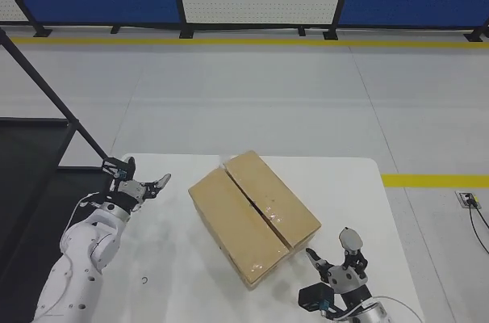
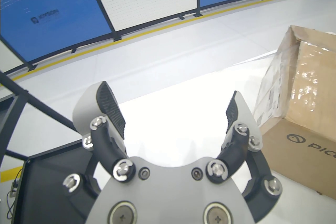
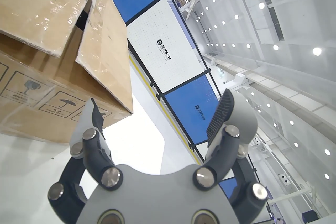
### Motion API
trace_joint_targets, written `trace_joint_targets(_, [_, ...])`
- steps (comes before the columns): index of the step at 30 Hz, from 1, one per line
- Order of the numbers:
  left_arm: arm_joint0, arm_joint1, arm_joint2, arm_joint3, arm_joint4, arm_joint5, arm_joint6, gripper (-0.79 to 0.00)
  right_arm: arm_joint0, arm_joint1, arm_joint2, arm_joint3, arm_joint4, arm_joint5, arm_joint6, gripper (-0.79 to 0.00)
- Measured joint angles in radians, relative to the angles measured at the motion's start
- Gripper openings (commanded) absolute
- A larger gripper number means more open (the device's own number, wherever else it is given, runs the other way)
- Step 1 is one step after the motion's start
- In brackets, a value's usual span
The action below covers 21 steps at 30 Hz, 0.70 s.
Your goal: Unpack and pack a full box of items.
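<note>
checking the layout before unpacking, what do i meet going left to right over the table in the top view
left pincer, open → cardboard box → right pincer, open

A cardboard box [image 1: 252, 216] is sitting near the middle of the white tabletop [image 1: 349, 190]. It is resting flat with its flaps folded down, and the top seam is being shown running from about 11 o'clock to 5 o'clock. A small dark mark [image 1: 144, 280] is being seen on the tabletop at the box's 8 o'clock.
</note>
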Motion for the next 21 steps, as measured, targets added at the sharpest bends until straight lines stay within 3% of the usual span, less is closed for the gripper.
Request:
trace_joint_targets(6, [-0.095, -0.004, 0.063, 0.138, 0.053, -0.087, 0.052, 0.0, -0.026, 0.004, 0.011, 0.018, 0.009, 0.018, -0.029, 0.0])
trace_joint_targets(21, [-0.285, -0.047, 0.262, 0.405, 0.169, -0.121, 0.191, 0.0, -0.063, 0.012, 0.03, 0.021, 0.021, 0.014, -0.059, 0.0])
